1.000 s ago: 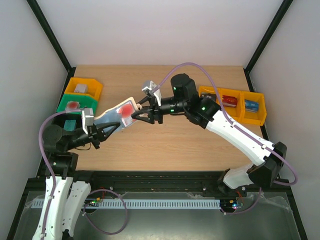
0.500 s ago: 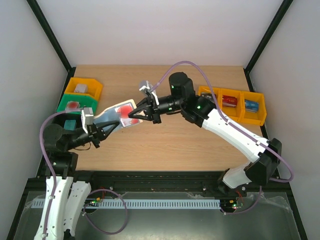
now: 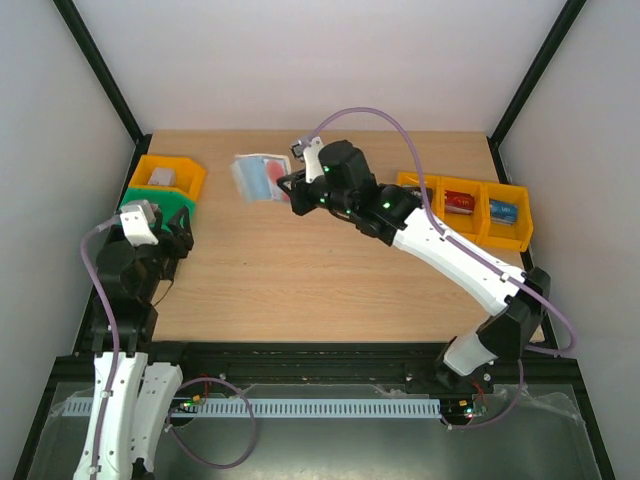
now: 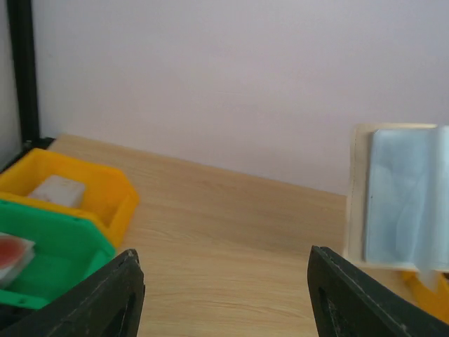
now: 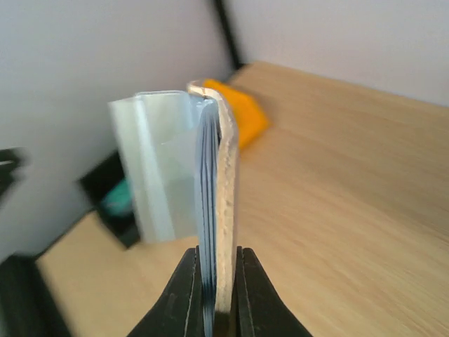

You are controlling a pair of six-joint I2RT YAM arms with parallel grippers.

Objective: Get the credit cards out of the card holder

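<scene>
Desk (image 3: 300, 290) centre and near strip open: free passage. Left edge blocked by yellow bin (image 3: 172, 176) and green bin (image 3: 178, 204). Far right: row of yellow bins (image 3: 480, 208). Right arm (image 3: 450, 250) spans diagonal, near right to far centre. Card holder (image 3: 258, 177) held aloft at far left-centre.

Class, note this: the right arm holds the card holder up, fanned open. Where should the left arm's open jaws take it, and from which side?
Probably the pale sleeve fanning away from the card holder's beige cover, at its free edge opposite the right gripper. Come from the left gripper's side, jaws straddling the thin leaf; the other edge is already clamped.
</scene>
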